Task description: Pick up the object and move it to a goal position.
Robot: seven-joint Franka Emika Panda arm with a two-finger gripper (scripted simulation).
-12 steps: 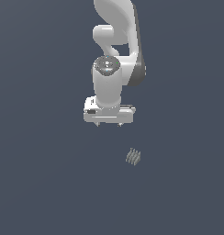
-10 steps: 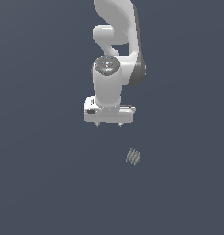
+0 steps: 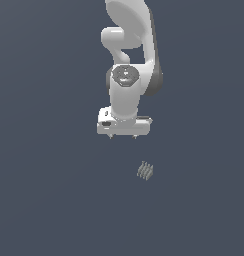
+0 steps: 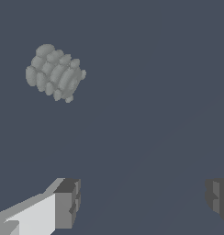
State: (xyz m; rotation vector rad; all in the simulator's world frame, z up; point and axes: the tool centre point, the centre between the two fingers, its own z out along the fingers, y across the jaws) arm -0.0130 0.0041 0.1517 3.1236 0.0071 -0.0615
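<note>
We hold the pincer (image 3: 123,136) released, fingers spread wide, empty. The object (image 3: 145,170) lies on the counter (image 3: 44,200), apart from the pincer, toward the exterior view's right. We should centre over it, align across the fins, then descend

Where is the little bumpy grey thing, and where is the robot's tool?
Ridged grey lump (image 3: 145,171), exterior view: middle of its fins.
Tool (image 3: 123,136), exterior view: midway between its two short fingertips.
One tool finger (image 4: 68,202), wrist view: its dark pad.

Flat, even simulator light on a dull slate ground, sharp throughout, no cast shadows.
</note>
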